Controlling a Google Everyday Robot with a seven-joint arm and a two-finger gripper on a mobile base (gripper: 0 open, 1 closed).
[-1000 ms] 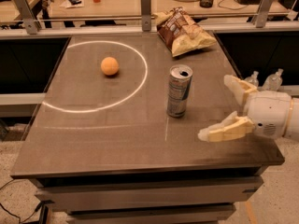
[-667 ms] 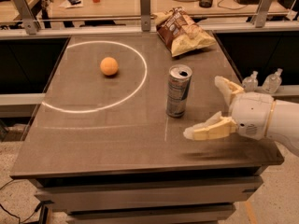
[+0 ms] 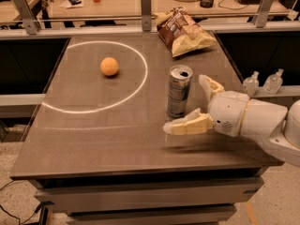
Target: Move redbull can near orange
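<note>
View: camera view, from the near edge of the bench (image 3: 93, 139).
Redbull can (image 3: 180, 93): upright, toward the right edge, well apart from the orange.
Orange (image 3: 109, 66): far-left area, inside a white ring.
Gripper (image 3: 183, 103): near-right area, spread wide, holding nothing. One finger lies before the can's base, the other to its right.
Under way: gripper is being positioned at the can, as judged.
Left: grasp the can, carry it left, set it beside the orange.

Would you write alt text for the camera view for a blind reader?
An open gripper from the right is beside an upright redbull can on a dark table; the orange lies apart to the left, a chip bag behind.
</note>
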